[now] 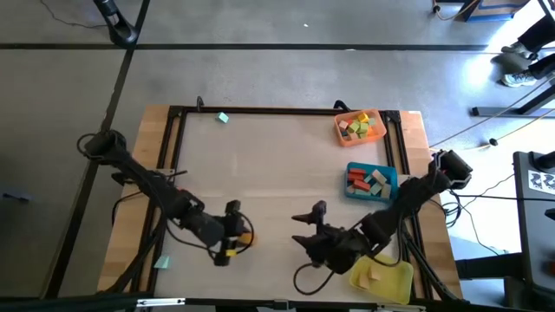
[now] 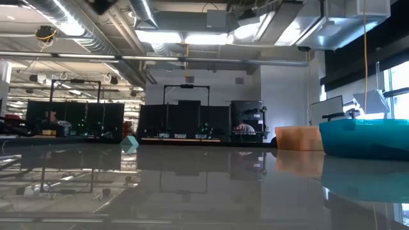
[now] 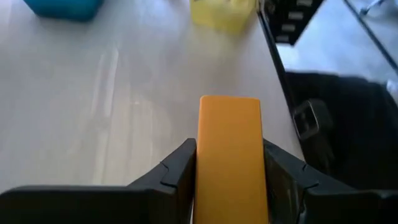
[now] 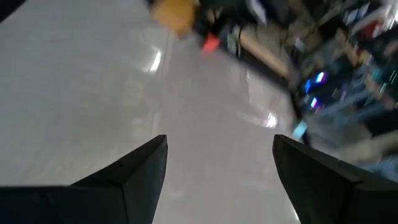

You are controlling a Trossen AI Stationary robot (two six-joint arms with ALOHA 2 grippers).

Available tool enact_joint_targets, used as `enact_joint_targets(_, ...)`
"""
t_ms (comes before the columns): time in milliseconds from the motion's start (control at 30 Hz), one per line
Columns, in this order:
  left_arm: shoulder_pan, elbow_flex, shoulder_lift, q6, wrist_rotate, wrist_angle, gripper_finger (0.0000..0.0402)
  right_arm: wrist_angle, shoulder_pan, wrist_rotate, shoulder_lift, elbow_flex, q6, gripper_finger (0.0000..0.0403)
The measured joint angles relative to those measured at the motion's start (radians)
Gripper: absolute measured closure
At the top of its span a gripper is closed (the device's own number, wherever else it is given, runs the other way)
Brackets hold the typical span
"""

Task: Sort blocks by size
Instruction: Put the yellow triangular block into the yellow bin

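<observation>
Orange wood is being gripped over the near part of the tabletop (image 1: 277,165): an orange block (image 3: 230,158), a short bar, is being held between the two dark fingers (image 3: 177,171) of the left pincer (image 3: 229,177), which is closed against its long sides. From above, the left pincer (image 1: 232,236) is seen near the front edge, left of centre. The right pincer (image 1: 305,227) is being held well above the tabletop to the right of it, its fingers (image 4: 140,165) spread wide with nothing between them.

More blocks are being kept in trays along the right side: a mixed heap in the orange tray (image 1: 341,132) at the far right corner, red, tan and teal ones in the blue tray (image 1: 350,169) nearer, and pale ones in the yellow tray (image 1: 399,282) at the front right corner. One teal block (image 1: 223,118) is lying alone near the far edge, and it is also seen from table height (image 2: 130,144). Another pale teal block (image 1: 162,261) is lying at the tabletop's left edge by the left arm.
</observation>
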Motion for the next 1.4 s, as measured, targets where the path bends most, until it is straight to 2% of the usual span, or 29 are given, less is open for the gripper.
enact_joint_targets(133, 0.054, 0.0, 0.0, 0.024, 0.022, 0.064, 0.0273, 0.093, -0.027, -0.014, 0.0, 0.0, -0.245, 0.0114)
enact_joint_targets(300, 0.096, 0.0, 0.001, 0.073, 0.055, 0.137, 0.0273, 0.146, -0.063, -0.105, 0.0, 0.0, -0.355, 0.0114)
enact_joint_targets(500, 0.133, 0.0, 0.001, 0.098, 0.112, 0.222, 0.0273, 0.261, -0.082, -0.171, 0.028, 0.0, -0.574, 0.0114)
enact_joint_targets(800, 0.156, 0.0, 0.001, 0.08, 0.115, 0.243, 0.0273, 0.463, -0.095, -0.204, 0.079, 0.0, -0.876, 0.0114)
enact_joint_targets(1100, 0.156, 0.0, 0.001, 0.103, 0.132, 0.304, 0.0273, 0.489, -0.164, -0.363, 0.082, 0.0, -0.898, 0.0114)
enact_joint_targets(1400, 0.17, 0.0, 0.001, 0.084, 0.132, 0.324, 0.0272, 0.556, -0.187, -0.436, 0.117, 0.0, -0.904, 0.0114)
